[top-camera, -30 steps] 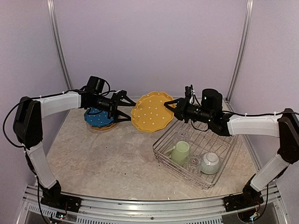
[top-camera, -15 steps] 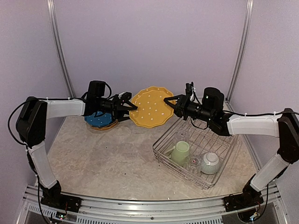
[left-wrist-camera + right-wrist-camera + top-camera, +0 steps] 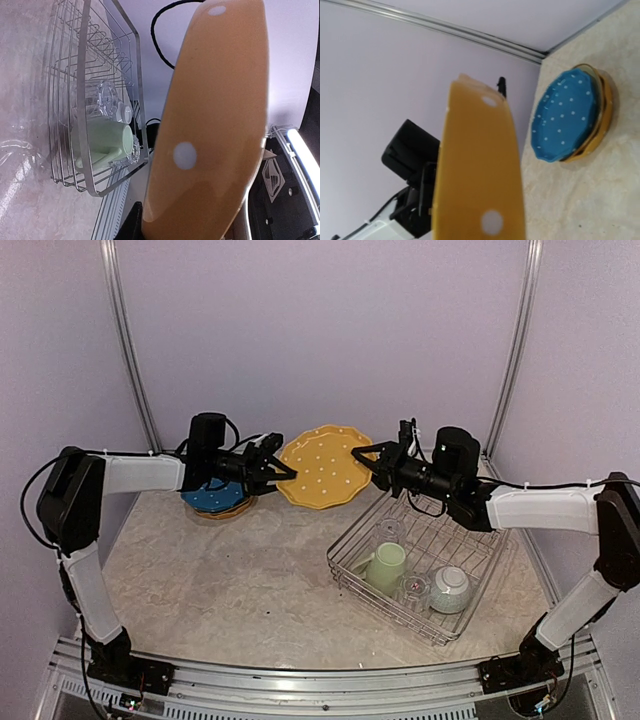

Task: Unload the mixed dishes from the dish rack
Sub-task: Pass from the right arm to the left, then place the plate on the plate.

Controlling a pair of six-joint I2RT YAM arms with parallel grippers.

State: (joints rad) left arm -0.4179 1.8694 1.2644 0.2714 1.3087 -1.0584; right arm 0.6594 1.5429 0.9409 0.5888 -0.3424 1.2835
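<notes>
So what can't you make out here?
Left wrist: yellow plate fills the view, hiding the fingers of the left gripper.
Right wrist: the bottom edge cuts off where the right gripper holds it.
Right wrist: blue plate covers what lies under it.
Top: glass in the rack, too small to tell its pose.

You see the yellow dotted plate (image 3: 322, 480) held tilted in the air above the desk (image 3: 250, 580), between both arms. Your left gripper (image 3: 282, 469) has its jaws pinched on the plate's left rim, and your right gripper (image 3: 366, 460) on its right rim. A blue plate (image 3: 212, 496) lies under the left arm. The dish rack (image 3: 472, 545) holds a pale green mug (image 3: 386, 565), a clear glass (image 3: 413, 590) and a small bowl (image 3: 450, 588).
</notes>
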